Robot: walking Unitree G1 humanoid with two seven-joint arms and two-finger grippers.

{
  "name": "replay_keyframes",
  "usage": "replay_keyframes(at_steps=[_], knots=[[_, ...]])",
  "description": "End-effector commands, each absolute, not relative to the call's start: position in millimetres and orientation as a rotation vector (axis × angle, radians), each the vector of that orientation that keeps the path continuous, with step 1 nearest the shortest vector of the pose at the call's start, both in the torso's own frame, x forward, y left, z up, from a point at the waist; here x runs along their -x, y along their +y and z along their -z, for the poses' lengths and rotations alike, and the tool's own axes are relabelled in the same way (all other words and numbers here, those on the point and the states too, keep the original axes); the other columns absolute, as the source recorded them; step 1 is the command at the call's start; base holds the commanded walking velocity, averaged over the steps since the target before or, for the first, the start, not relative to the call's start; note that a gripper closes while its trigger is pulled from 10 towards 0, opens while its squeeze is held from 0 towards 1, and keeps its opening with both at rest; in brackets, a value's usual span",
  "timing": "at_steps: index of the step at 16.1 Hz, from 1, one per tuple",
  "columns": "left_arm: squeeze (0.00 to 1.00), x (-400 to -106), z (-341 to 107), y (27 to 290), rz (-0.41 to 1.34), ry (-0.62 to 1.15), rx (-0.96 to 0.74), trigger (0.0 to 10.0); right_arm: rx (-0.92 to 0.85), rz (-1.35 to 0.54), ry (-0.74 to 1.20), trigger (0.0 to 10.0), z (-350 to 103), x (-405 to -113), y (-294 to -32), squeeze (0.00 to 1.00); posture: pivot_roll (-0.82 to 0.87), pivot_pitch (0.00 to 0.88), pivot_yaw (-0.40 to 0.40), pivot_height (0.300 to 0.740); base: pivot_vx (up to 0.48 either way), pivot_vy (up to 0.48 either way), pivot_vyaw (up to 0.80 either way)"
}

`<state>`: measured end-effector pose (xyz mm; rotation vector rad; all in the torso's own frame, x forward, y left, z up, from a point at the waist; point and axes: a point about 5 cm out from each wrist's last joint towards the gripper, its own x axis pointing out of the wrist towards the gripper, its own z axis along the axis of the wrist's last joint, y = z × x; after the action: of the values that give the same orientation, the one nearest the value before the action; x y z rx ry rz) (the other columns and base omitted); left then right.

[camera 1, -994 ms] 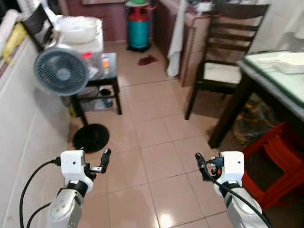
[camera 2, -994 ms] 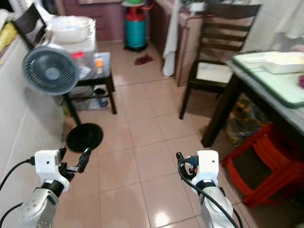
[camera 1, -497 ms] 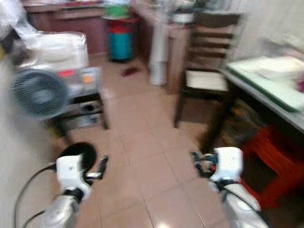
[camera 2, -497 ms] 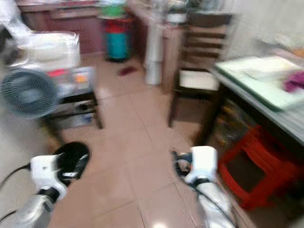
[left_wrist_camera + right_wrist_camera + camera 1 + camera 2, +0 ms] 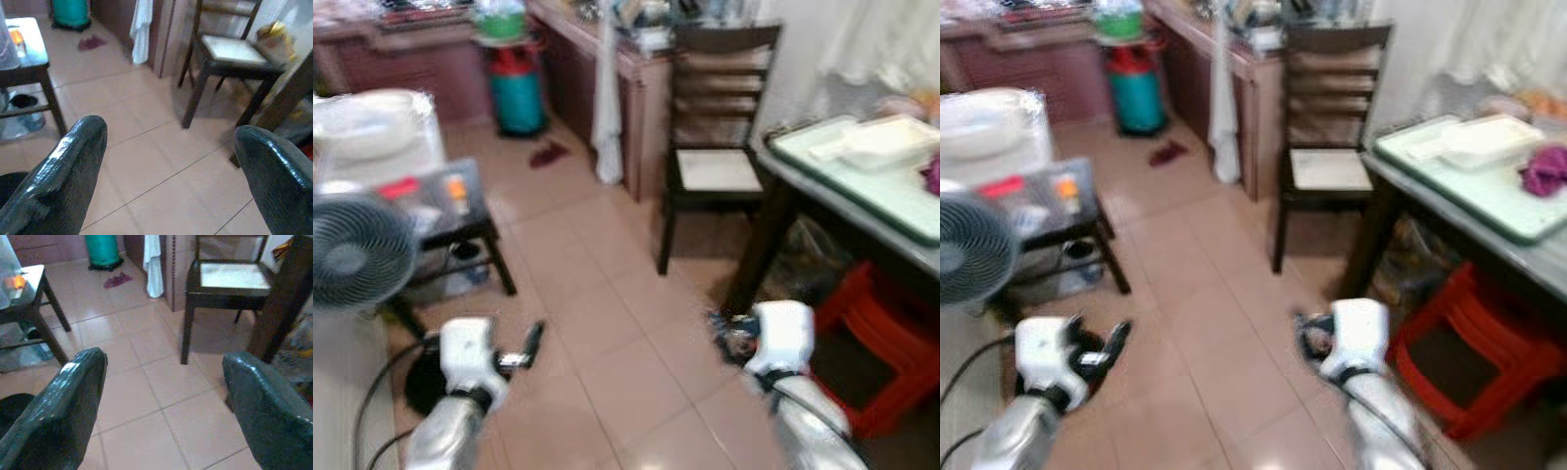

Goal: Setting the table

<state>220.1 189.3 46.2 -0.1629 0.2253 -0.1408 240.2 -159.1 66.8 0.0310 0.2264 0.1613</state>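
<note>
A dining table (image 5: 862, 191) with a pale green top stands at the right. On it lie a white rectangular dish (image 5: 886, 142) and a purple cloth (image 5: 1545, 168). A dark wooden chair (image 5: 715, 166) sits at the table's far end. Both arms are held low over the tiled floor. My left gripper (image 5: 533, 343) is open, and the left wrist view shows floor between its fingers (image 5: 63, 181). My right gripper (image 5: 722, 328) is open too, with nothing between its fingers (image 5: 58, 411).
A red plastic stool (image 5: 881, 343) is tucked under the table at the right. At the left stand a floor fan (image 5: 357, 250) and a low black side table (image 5: 450, 211). A teal gas cylinder (image 5: 514, 93) and a hanging white towel (image 5: 605, 98) are at the back.
The whole picture has shifted: the camera turned right, so the fan sits further left and the table shows more fully. Both grippers hold the same pose.
</note>
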Motion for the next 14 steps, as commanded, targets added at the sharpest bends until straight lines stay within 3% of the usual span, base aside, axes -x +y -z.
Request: replay_keyframes(at_steps=[1, 2, 10, 14], knots=[[0.0, -224, -49, 180, 0.178, 0.209, 0.165, 10.0, -0.014, -0.125, 0.216, 10.0, -71, -239, -171, 0.0, -0.11, 0.032, 0.018, 0.74, 0.345, 0.0, -0.8], [0.0, -224, -48, 180, 0.179, 0.212, 0.162, 10.0, -0.015, -0.124, 0.216, 10.0, -71, -239, -171, 0.0, -0.11, 0.033, 0.02, 0.74, 0.285, 0.0, -0.8], [0.0, -227, -44, 193, 0.055, 0.253, 0.098, 10.0, -0.042, -0.111, 0.228, 10.0, -70, -240, -170, 0.0, -0.1, 0.04, 0.019, 0.74, 0.0, 0.0, 0.0], [0.0, -228, -44, 194, 0.026, 0.263, 0.06, 10.0, -0.054, -0.103, 0.245, 10.0, -68, -239, -170, 0.0, -0.1, 0.042, 0.02, 0.74, 0.0, 0.0, -0.8]])
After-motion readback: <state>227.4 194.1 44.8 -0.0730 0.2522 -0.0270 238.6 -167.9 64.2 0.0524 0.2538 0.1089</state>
